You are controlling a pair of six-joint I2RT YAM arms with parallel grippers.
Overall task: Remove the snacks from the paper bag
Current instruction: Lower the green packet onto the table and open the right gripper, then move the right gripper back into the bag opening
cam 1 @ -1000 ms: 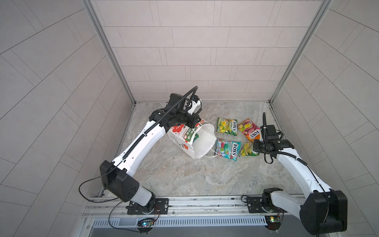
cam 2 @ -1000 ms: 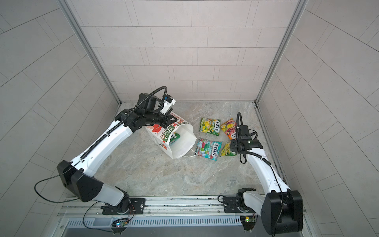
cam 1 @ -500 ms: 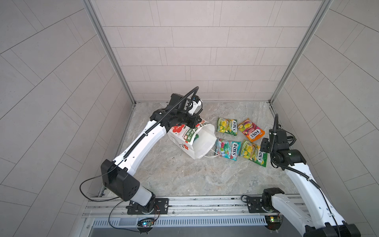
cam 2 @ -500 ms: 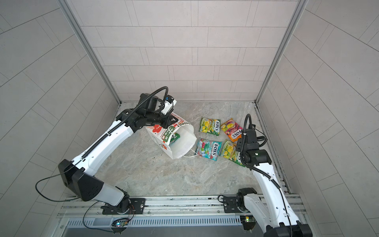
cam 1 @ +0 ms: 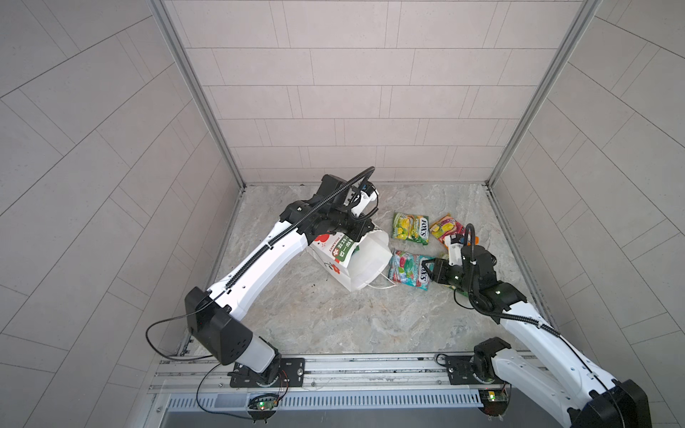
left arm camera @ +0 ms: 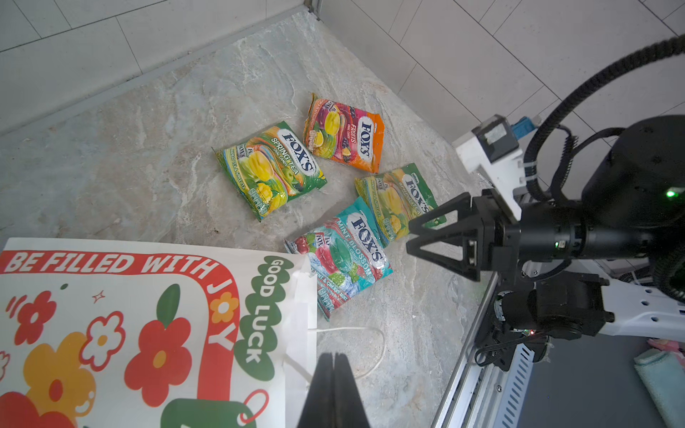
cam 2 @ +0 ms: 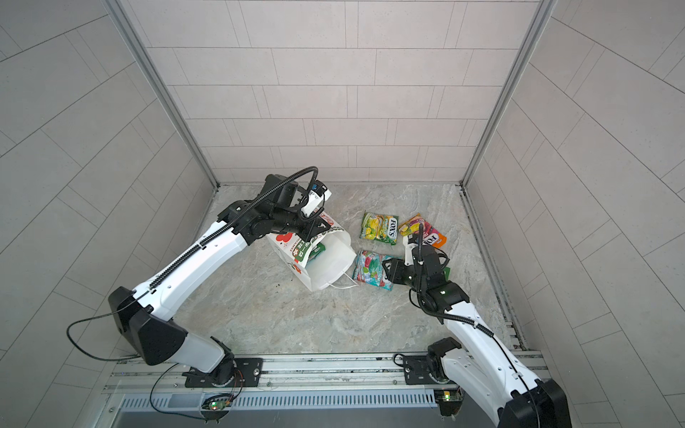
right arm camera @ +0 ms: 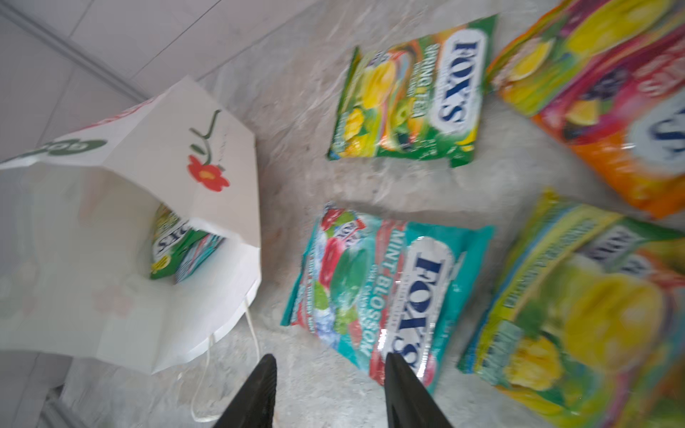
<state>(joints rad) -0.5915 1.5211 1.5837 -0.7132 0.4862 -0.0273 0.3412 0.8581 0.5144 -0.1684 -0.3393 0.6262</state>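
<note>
The white paper bag [cam 1: 365,259] [cam 2: 326,259] leans on its side, mouth towards my right arm. My left gripper [cam 1: 357,233] [left arm camera: 333,357] is shut on its upper rim. Two snacks, one green [right arm camera: 168,244] and one teal [right arm camera: 200,255], lie inside. Several snacks lie on the floor: a green-yellow pouch [cam 1: 410,228], an orange-pink one [cam 1: 446,228], a teal-red one [cam 1: 406,268] and a second green-yellow one [left arm camera: 396,200]. My right gripper [cam 1: 426,268] [right arm camera: 330,361] hangs open and empty over the teal-red pouch's near edge, pointing at the bag's mouth.
A white cord handle [cam 1: 378,287] trails on the stone floor in front of the bag's mouth. Tiled walls close in three sides. A metal rail [cam 1: 333,367] carrying both arm bases runs along the front edge.
My right gripper has left the second green-yellow pouch on the floor, lifted, and swung left towards the bag, its jaws widening. The left arm has moved slightly right and towards the front, shifting the bag a little with it.
</note>
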